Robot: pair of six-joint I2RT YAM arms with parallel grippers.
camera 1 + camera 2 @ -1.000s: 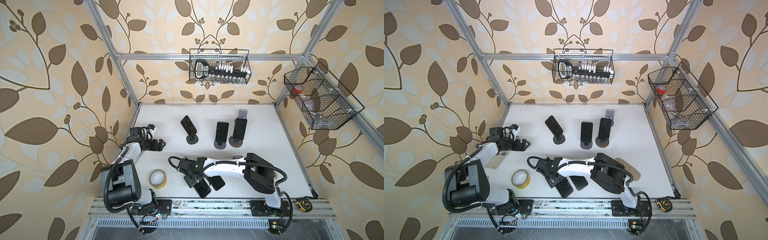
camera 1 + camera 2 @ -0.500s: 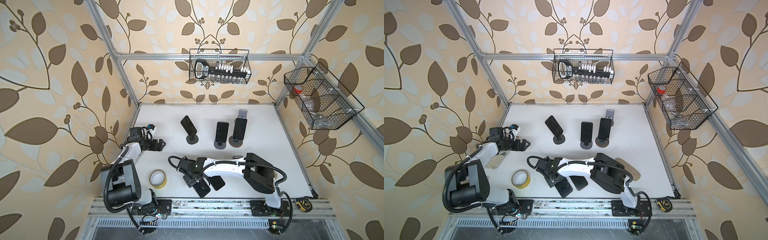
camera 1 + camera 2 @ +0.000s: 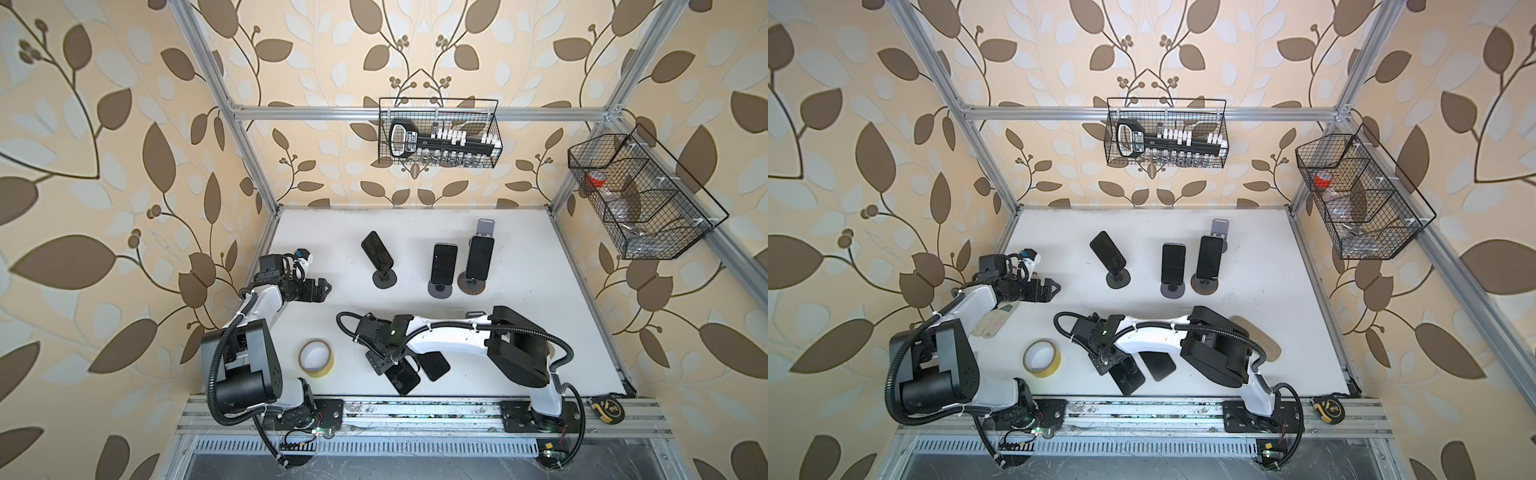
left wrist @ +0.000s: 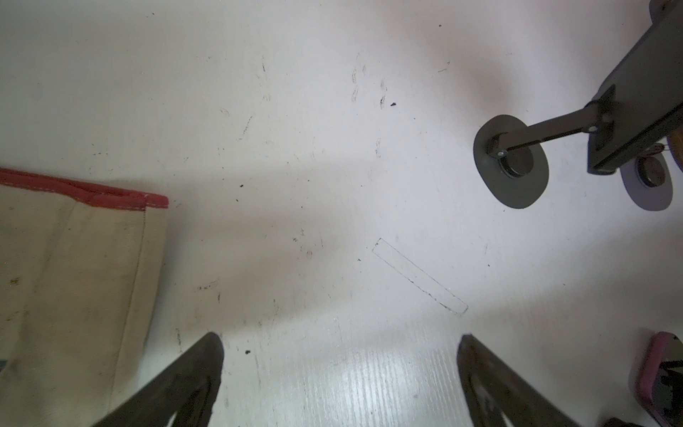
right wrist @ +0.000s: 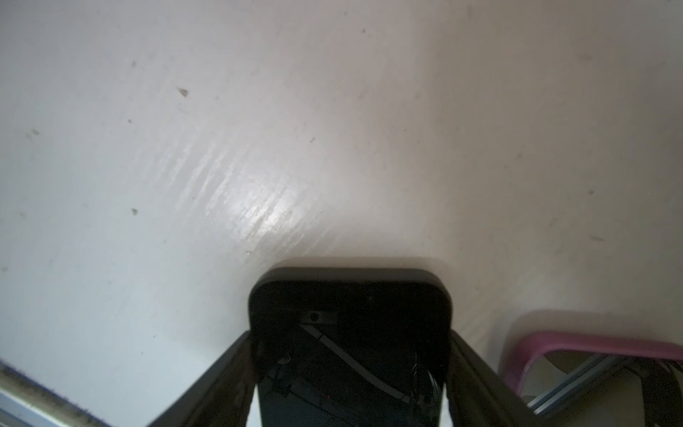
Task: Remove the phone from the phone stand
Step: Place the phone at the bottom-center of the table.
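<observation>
**Right gripper (image 5: pixel 350 344) straddles the black phone (image 5: pixel 351 307), which lies on the table (image 3: pixel 332 232) near the front edge.**

Its fingers (image 5: pixel 221 380) run along both long edges of that phone; whether they press it or merely flank it, cannot tell. Pink-cased phone (image 5: pixel 591 344) lies just beside it. Tape roll (image 3: pixel 316 359) sits nearby, toward the left arm. Left gripper (image 4: pixel 340 344) hangs over the table with its jaws wide apart, glove (image 4: pixel 74 277) beside it. Well back, three phones rest on stands (image 3: pixel 440 290): tilted phone (image 3: pixel 377 255), middle phone (image 3: pixel 444 262), rear phone (image 3: pixel 478 257).
</observation>
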